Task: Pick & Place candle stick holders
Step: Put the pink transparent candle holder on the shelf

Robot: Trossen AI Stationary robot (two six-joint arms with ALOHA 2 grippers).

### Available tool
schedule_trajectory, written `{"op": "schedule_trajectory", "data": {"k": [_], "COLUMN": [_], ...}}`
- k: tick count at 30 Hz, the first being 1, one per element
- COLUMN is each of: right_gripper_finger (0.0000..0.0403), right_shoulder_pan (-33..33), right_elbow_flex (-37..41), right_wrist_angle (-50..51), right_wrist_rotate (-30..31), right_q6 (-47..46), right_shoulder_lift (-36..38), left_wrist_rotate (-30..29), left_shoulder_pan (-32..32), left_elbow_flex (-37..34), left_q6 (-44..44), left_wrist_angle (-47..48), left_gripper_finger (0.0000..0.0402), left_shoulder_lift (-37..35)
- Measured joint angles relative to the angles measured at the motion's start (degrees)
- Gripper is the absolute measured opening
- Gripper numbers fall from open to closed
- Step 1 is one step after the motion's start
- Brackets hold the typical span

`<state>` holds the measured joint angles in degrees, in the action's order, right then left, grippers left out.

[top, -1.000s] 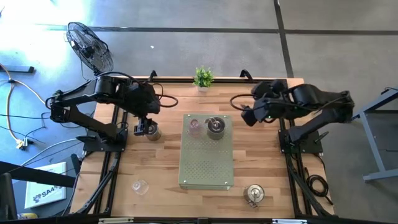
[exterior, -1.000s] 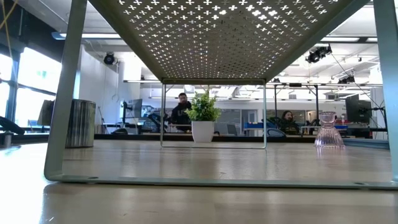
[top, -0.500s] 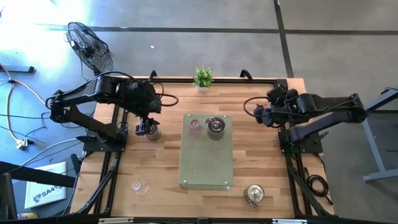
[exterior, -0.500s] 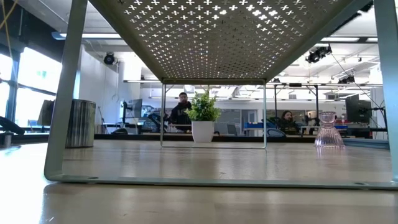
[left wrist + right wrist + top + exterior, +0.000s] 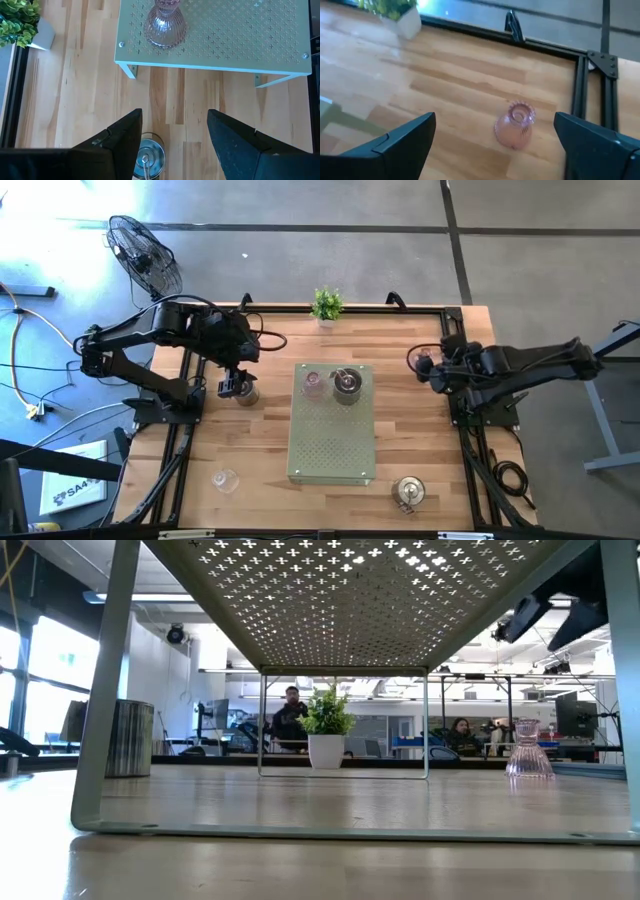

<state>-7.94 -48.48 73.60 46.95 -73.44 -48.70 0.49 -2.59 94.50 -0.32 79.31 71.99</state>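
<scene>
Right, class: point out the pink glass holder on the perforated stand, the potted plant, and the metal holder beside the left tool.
pink glass holder (image 5: 165, 25), left wrist view, ribbed body.
potted plant (image 5: 326, 303), high view, leaves.
metal holder (image 5: 148, 159), left wrist view, top rim.

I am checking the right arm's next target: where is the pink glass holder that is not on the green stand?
In the high view the pink glass holder stands on the table's right side, under the open right gripper, right of the green stand.
</scene>
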Motion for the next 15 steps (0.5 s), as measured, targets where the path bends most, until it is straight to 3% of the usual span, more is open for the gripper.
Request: {"op": "schedule_trajectory", "data": {"k": [8,15], "right_gripper_finger": [0.0400,0.0400], "right_shoulder_pan": [0.5,2.6], "right_elbow_flex": [10.0,15.9], "right_wrist_angle": [-11.6,-12.0], "right_wrist_rotate": [-1.9,-2.4], "right_q6": [-2.8,-9.5], "right_shoulder_lift": [1.1,1.1], "left_wrist_rotate": [0.0,0.0], "left_shoulder_pan": [0.0,0.0], "left_elbow_flex": [0.0,0.0], "left_q6": [0.0,0.0], "left_wrist_angle": [0.0,0.0], "left_gripper_finger": [0.0221,0.0221], "left_shoulder_lift": [0.0,0.0]}}
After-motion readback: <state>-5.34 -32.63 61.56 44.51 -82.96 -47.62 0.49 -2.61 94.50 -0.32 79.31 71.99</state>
